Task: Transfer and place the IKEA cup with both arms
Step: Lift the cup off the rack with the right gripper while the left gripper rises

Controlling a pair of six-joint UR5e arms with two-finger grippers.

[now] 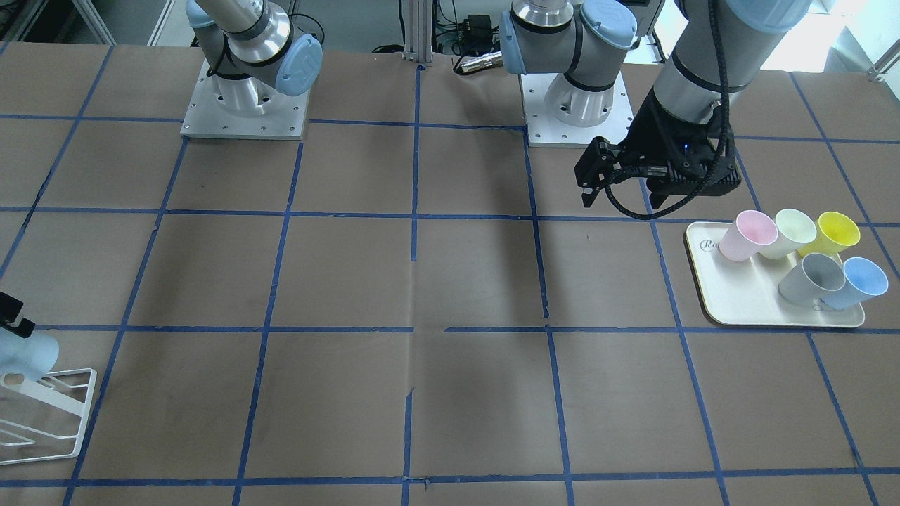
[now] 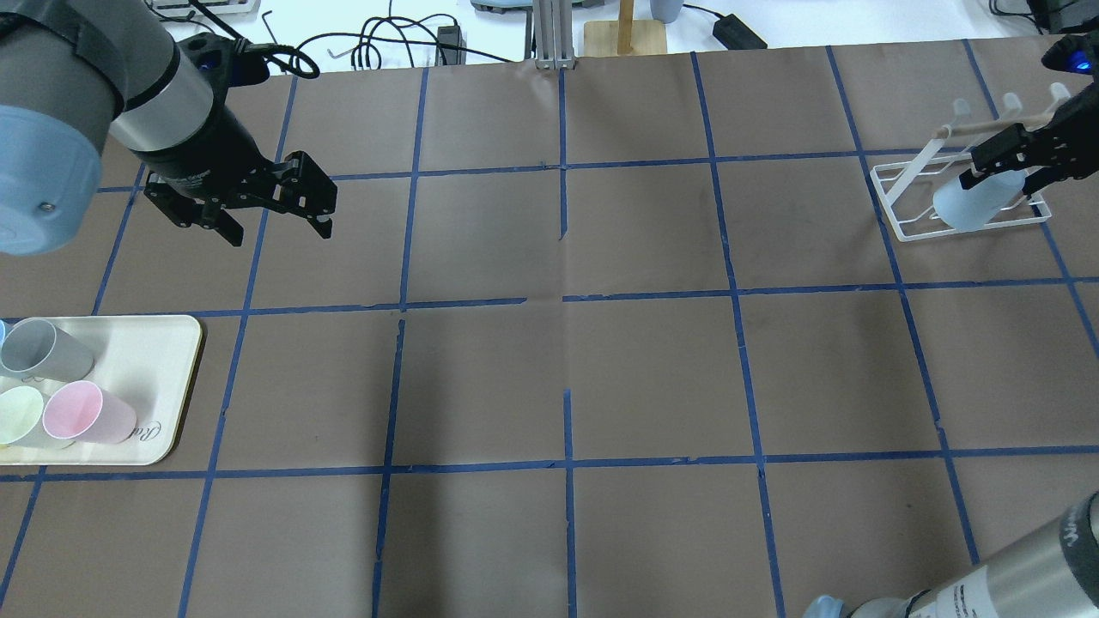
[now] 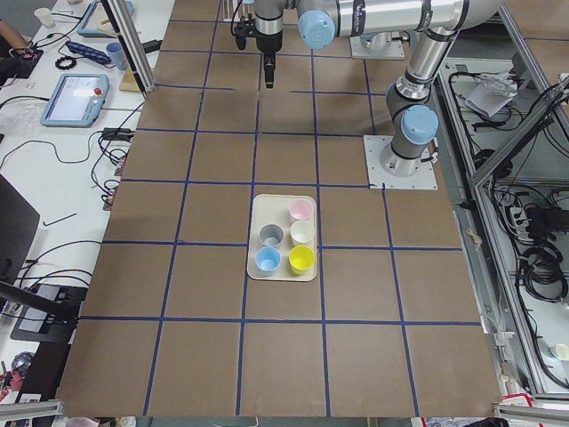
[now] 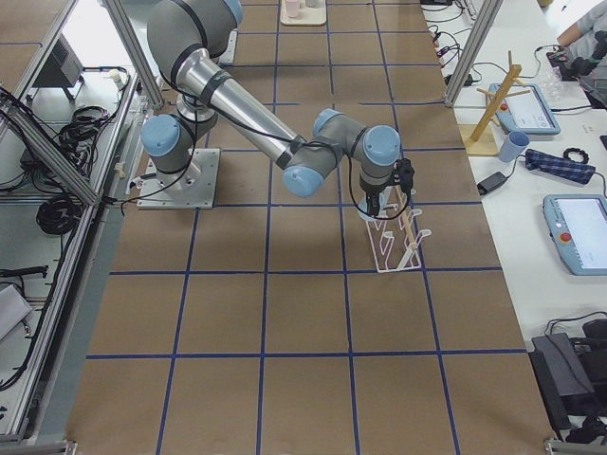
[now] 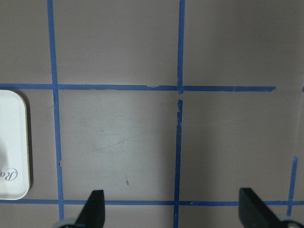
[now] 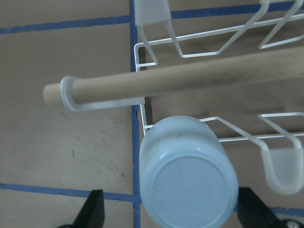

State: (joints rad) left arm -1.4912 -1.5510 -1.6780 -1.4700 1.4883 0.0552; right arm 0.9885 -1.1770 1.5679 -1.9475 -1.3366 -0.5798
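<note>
A light-blue IKEA cup (image 6: 187,183) lies tilted on a white wire rack (image 2: 901,225), its bottom facing the right wrist camera. It also shows in the overhead view (image 2: 970,203) and at the front view's left edge (image 1: 24,355). My right gripper (image 6: 173,213) is open, its fingers wide apart on either side of the cup; in the overhead view (image 2: 1009,172) it is over the rack. My left gripper (image 2: 279,232) is open and empty, held above the table beside the tray; the left wrist view (image 5: 173,213) shows bare table and the tray's edge below it.
A cream tray (image 1: 703,281) holds a second light-blue cup (image 1: 858,281) plus grey (image 1: 815,277), pink (image 1: 749,235), cream (image 1: 791,232) and yellow (image 1: 837,232) cups. A wooden rod (image 6: 190,76) runs across the rack above the cup. Brown paper with blue tape lines covers the table.
</note>
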